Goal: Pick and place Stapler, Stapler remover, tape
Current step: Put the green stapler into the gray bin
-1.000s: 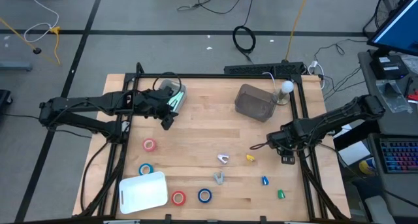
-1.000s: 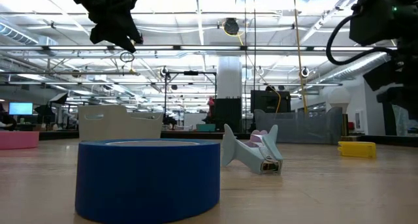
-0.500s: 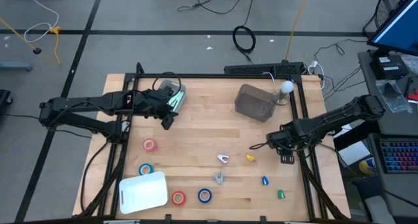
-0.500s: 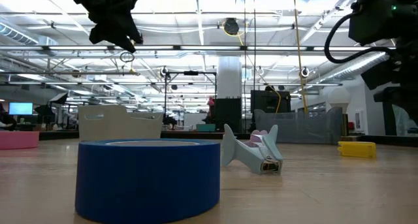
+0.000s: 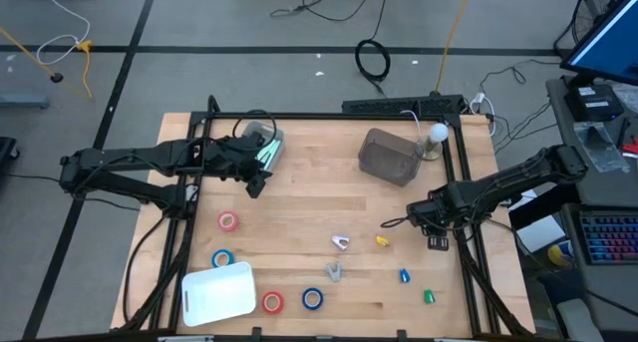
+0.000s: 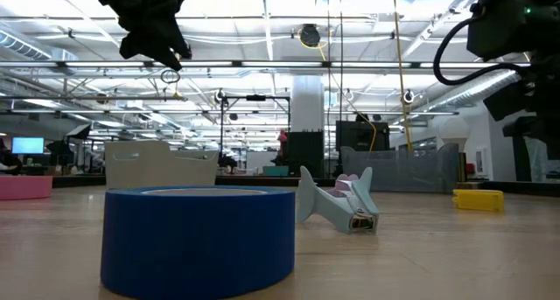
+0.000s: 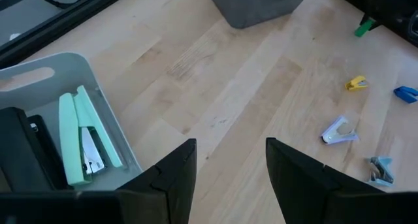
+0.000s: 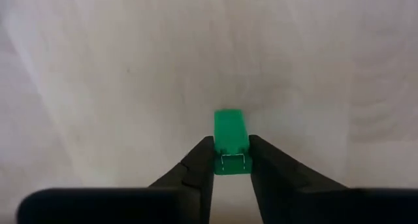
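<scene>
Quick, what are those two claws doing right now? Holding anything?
Left gripper: open, holding nothing, beside the bin with the light green stapler.
Right gripper: closed on a small green stapler.

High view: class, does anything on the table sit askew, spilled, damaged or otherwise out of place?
The grey bin sits turned at an angle to the edges of the table. The white container, near the corner on the left arm's side, is skewed too. Nothing looks spilled or damaged.
</scene>
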